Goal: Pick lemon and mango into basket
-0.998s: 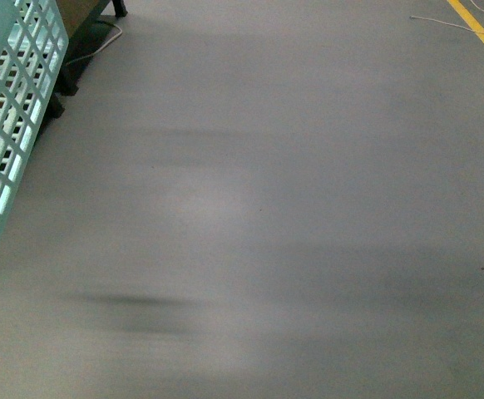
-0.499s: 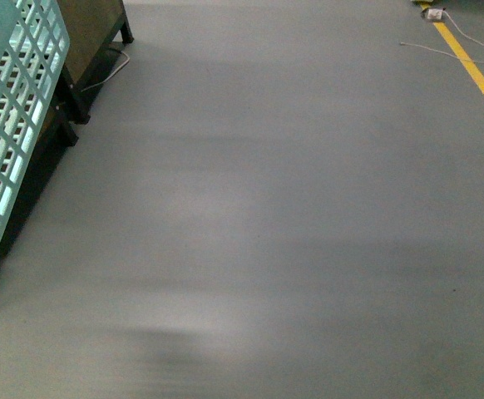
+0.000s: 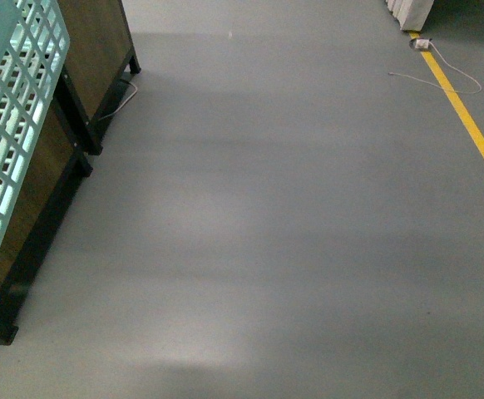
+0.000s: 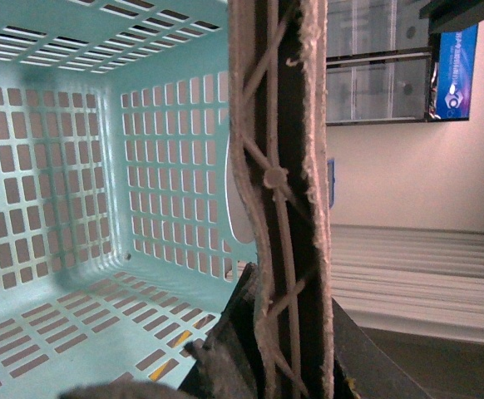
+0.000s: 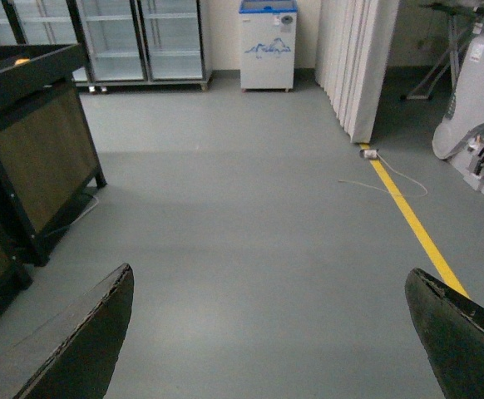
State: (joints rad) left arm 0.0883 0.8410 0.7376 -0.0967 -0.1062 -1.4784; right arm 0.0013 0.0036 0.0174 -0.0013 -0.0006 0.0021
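Left gripper (image 4: 285, 357): jaws closed on the grey-brown handle (image 4: 279, 166) of the turquoise basket (image 3: 13, 125). The basket hangs in front of the black-framed wooden stand (image 3: 96, 50), partly covering it. Right gripper (image 5: 267, 349): jaws spread wide, holding nothing, above the grey floor (image 5: 250, 208) beside the stand.

Front view is dim and flat: the grey floor (image 3: 308, 208) carries broad soft shadow bands and a pale sheen near its lower edge, with fine detail smeared. Left wrist view lights the basket (image 4: 59, 166) evenly; its handle (image 4: 279, 208) sits close and soft against a bright wall (image 4: 408, 183). Right wrist view is brighter and clear far off, but the right fingers (image 5: 76, 349) are dark and blurred
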